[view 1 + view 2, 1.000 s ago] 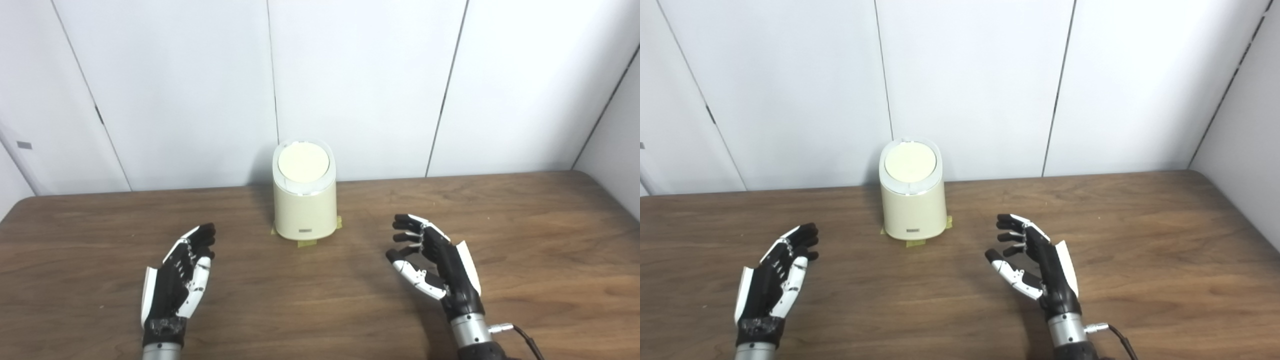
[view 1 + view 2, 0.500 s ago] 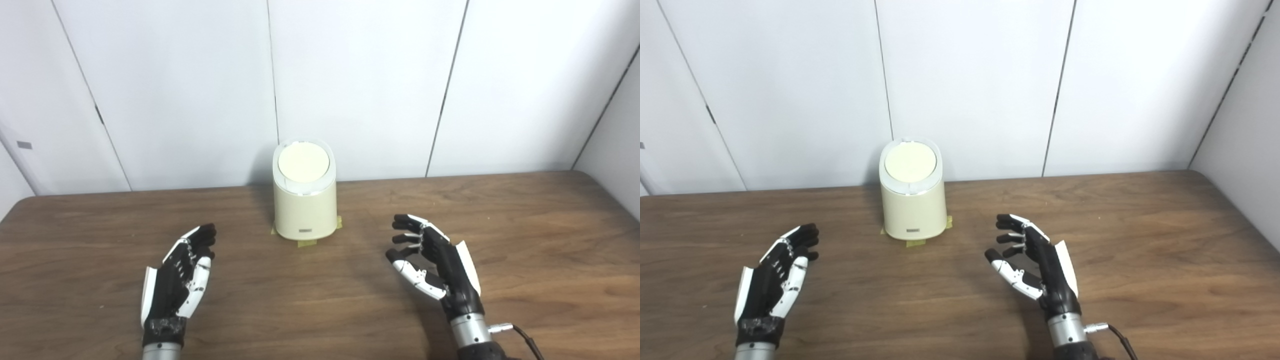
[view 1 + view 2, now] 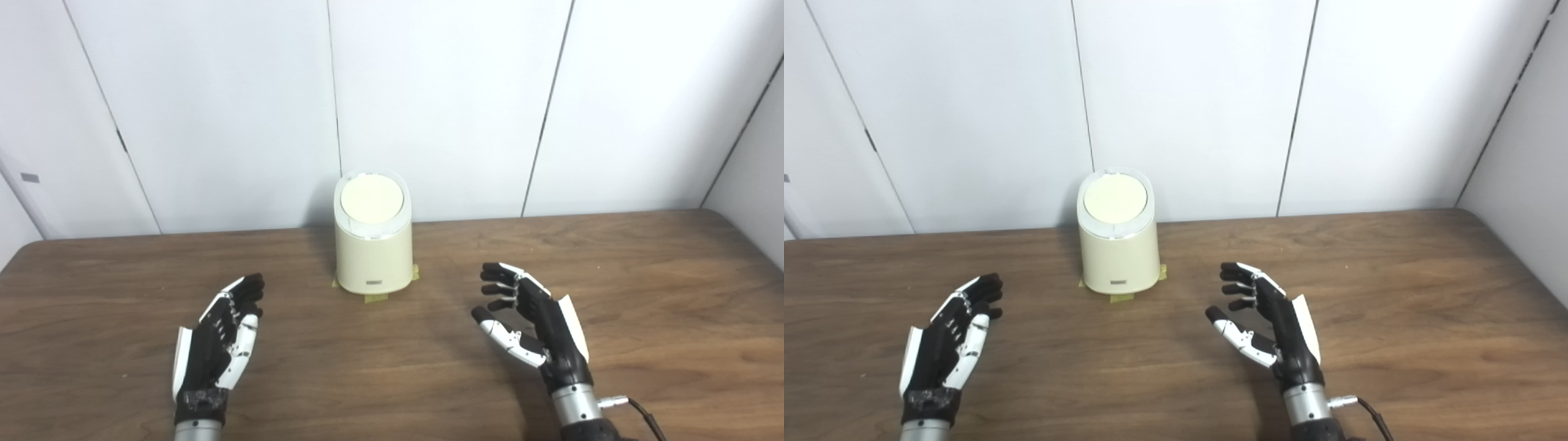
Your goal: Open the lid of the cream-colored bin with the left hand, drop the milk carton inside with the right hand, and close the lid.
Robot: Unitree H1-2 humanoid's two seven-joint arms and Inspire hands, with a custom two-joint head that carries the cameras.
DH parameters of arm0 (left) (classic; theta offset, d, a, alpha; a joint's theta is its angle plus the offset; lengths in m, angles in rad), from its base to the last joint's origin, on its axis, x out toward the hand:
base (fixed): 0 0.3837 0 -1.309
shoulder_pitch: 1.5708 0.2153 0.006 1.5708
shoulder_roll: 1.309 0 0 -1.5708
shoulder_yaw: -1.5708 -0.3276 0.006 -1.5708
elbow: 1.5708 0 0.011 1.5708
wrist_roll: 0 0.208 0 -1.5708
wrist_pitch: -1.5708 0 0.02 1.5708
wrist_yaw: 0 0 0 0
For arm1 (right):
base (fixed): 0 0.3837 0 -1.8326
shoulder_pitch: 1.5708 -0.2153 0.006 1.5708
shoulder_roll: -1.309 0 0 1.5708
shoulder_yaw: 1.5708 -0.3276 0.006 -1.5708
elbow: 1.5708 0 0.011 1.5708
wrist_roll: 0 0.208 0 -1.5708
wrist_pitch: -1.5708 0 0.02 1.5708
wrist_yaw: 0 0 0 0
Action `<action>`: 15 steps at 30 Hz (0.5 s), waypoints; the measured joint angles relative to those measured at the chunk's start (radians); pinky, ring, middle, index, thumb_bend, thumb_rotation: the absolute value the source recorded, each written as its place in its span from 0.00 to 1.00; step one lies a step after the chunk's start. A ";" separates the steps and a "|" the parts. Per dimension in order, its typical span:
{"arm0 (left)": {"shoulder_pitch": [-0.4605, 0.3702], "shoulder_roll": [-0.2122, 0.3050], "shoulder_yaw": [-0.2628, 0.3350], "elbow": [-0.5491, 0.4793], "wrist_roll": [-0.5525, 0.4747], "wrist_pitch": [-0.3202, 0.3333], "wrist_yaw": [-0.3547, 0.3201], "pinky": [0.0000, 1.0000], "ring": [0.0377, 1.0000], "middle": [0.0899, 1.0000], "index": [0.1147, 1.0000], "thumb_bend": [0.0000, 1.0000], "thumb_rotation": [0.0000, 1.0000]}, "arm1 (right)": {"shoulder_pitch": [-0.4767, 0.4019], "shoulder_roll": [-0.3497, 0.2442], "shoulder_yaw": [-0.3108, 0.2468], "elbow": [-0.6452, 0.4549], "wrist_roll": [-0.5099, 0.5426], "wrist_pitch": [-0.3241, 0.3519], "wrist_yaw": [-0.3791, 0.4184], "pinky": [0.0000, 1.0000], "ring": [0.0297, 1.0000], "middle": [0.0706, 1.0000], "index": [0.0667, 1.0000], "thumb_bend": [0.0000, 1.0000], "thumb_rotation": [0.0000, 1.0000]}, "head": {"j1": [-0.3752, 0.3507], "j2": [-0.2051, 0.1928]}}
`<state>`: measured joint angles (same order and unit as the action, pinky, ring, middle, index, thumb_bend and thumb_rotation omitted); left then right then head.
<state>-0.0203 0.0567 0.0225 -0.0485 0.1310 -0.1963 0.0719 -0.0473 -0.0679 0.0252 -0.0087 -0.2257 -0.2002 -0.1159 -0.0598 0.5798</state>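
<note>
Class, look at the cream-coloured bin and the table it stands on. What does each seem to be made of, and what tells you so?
The cream-coloured round bin looks like smooth moulded plastic with a slight sheen: even colour, rounded edges, a paler ring around the closed lid. The brown table shows streaked grain with a matte finish; it could be wood or a wood-look laminate.

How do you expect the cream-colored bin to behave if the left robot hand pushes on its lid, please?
The cream-colored bin looks like rigid plastic, so probably stiff and light. It is taller than wide, so it might tip, though the tape at its base likely restrains it. The lid appears smooth, perhaps slippery.
</note>
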 measured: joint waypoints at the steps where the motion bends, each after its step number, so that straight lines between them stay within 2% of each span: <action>1: 0.000 0.000 0.000 0.000 0.000 0.000 0.000 0.73 0.79 0.79 0.76 0.18 0.58 | 0.000 0.000 0.000 -0.001 0.000 0.000 0.000 0.57 0.68 0.72 0.72 0.28 0.34 | 0.000 0.000; 3: 0.000 0.000 0.000 0.000 0.000 0.000 0.000 0.73 0.80 0.79 0.76 0.18 0.59 | 0.000 0.000 0.000 -0.001 0.000 0.000 0.001 0.55 0.67 0.72 0.73 0.27 0.32 | 0.000 0.000; 4: 0.000 0.000 0.000 0.000 0.000 0.000 0.000 0.76 0.82 0.81 0.79 0.17 0.62 | 0.000 0.000 0.001 -0.001 0.001 0.000 0.003 0.64 0.75 0.78 0.77 0.25 0.38 | 0.002 0.002; 6: 0.000 0.001 -0.002 0.000 -0.001 -0.008 -0.002 0.81 0.87 0.86 0.84 0.17 0.73 | 0.000 -0.004 0.009 -0.001 0.002 -0.001 0.011 0.72 0.83 0.84 0.81 0.23 0.43 | 0.002 0.002; 8: -0.001 0.007 -0.012 0.001 -0.011 -0.022 -0.012 0.94 0.97 0.97 0.94 0.18 0.94 | -0.002 -0.012 0.026 0.000 -0.003 -0.003 0.020 0.79 0.89 0.90 0.86 0.20 0.56 | 0.002 0.002; 11: -0.003 0.015 -0.026 0.007 -0.023 -0.031 -0.039 0.99 1.00 1.00 0.98 0.19 0.99 | -0.004 -0.015 0.036 0.001 -0.027 -0.009 0.019 0.78 0.90 0.92 0.87 0.19 0.60 | 0.002 0.002; 15: -0.004 0.017 -0.025 0.011 -0.048 -0.044 -0.046 1.00 1.00 1.00 0.97 0.18 1.00 | -0.005 -0.016 0.039 0.001 -0.035 -0.022 0.016 0.74 0.89 0.92 0.88 0.20 0.63 | 0.002 0.002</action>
<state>-0.0246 0.0736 -0.0028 -0.0376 0.0826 -0.2407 0.0258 -0.0525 -0.0839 0.0646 -0.0080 -0.2604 -0.2223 -0.0998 -0.0583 0.5814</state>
